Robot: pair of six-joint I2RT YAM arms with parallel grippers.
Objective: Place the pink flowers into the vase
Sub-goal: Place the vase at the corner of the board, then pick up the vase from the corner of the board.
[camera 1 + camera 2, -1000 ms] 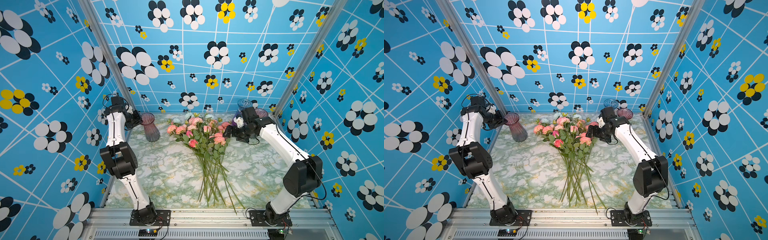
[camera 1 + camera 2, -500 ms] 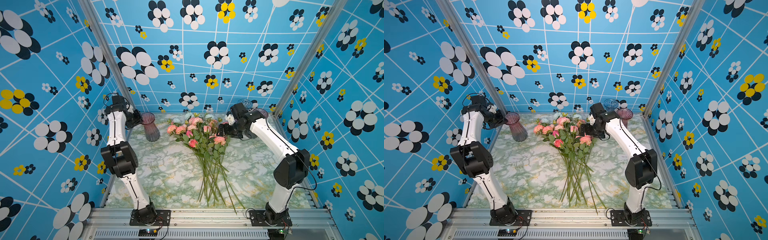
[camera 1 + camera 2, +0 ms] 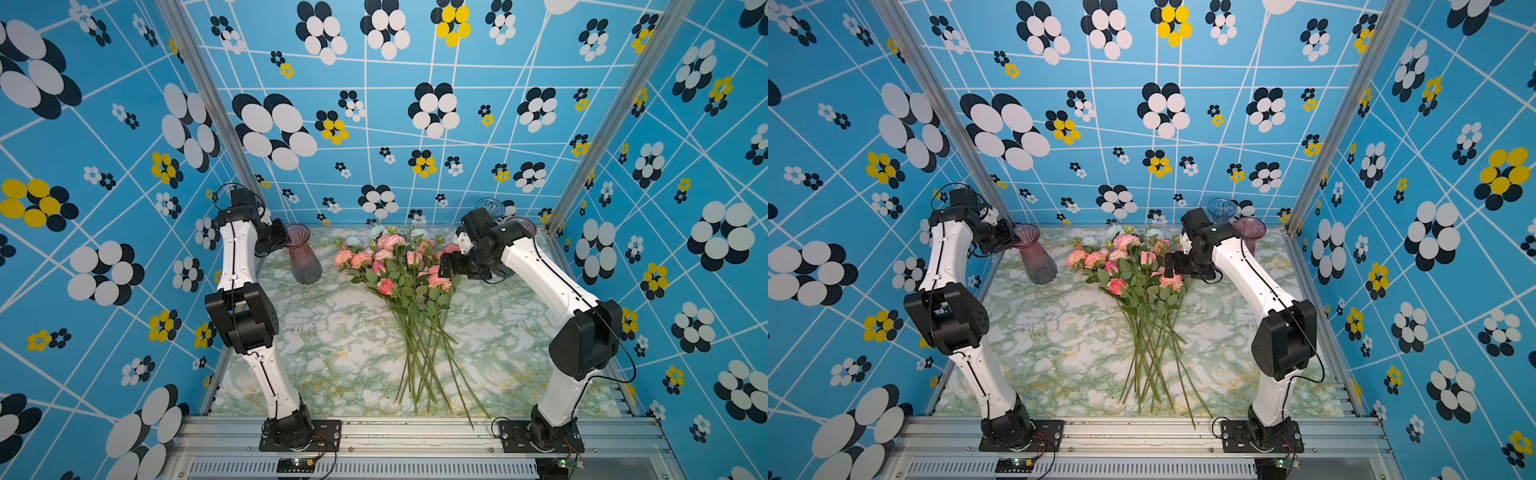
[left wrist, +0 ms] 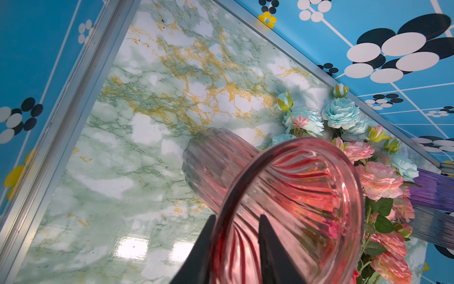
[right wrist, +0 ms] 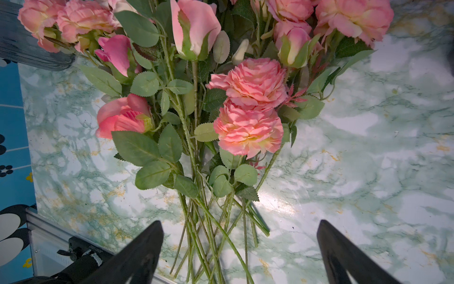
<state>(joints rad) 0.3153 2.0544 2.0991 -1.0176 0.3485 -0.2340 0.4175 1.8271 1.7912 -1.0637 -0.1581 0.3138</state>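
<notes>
Pink flowers (image 5: 248,127) beneath wide-spread right pincer (image 5: 239,222), untouched.

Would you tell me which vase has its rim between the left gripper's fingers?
The pink ribbed vase on the robot's left; the blue vase and mauve vase stand together in the far right corner.

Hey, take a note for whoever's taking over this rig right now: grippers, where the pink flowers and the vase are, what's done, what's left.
Left gripper: jaws parted astride the rim of the pink vase, which stands at the marble table's back left.
Right gripper: jaws wide open, empty, above the stems of the pink flowers.
Pink flowers: lying in a bunch mid-table.
Done: none in the vase.
Left: grasp stems, lift, insert into the vase.
</notes>
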